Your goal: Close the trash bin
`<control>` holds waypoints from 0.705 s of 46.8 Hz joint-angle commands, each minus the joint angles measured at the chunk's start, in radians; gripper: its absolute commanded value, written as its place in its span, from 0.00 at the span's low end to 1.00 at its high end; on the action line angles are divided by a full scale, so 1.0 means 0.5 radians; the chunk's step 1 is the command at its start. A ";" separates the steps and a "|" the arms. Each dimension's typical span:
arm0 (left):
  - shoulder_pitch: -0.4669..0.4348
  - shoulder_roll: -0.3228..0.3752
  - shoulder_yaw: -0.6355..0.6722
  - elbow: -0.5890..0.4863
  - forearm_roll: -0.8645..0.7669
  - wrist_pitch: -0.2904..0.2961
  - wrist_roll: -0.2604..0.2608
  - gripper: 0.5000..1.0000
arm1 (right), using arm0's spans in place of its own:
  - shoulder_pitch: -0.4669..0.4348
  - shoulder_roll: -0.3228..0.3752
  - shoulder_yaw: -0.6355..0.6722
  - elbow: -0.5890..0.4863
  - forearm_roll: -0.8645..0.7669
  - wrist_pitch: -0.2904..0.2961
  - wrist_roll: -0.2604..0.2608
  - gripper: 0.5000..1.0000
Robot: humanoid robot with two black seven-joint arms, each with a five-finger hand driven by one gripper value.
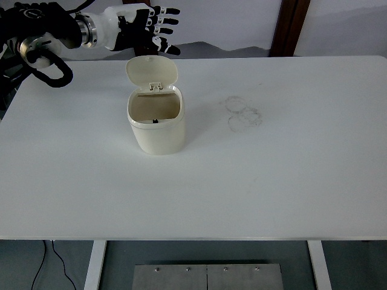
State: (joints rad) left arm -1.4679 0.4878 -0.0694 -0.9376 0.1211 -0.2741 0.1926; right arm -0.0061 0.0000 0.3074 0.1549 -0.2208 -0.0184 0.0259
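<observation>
Trash bin (156,124) lid (152,71) is flipped up (nothing closed yet); left hand (142,29) is held splayed, empty, at 12 o'clock.

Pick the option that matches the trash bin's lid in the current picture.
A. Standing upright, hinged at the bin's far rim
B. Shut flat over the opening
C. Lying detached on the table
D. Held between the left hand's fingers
A: the lid stands upright behind the open mouth of the trash bin, while the left hand hovers behind and above it with fingers spread, holding nothing.
</observation>
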 commanded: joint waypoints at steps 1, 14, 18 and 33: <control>0.000 0.025 0.004 0.001 0.003 -0.010 0.081 1.00 | 0.000 0.000 0.002 0.000 0.000 0.000 0.000 0.99; 0.009 0.028 0.044 -0.012 0.000 -0.019 0.087 1.00 | 0.003 0.000 0.002 0.000 -0.003 0.000 0.000 0.99; 0.003 0.021 0.044 -0.018 -0.003 -0.019 0.087 1.00 | 0.003 0.000 0.002 0.000 -0.003 0.000 0.003 0.99; -0.114 0.028 0.050 -0.125 -0.098 -0.007 0.112 1.00 | 0.003 0.000 0.002 0.000 -0.003 0.000 0.003 0.99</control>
State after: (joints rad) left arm -1.5102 0.4972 -0.0485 -0.9786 0.0909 -0.2831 0.2440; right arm -0.0045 0.0000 0.3084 0.1549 -0.2224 -0.0183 0.0270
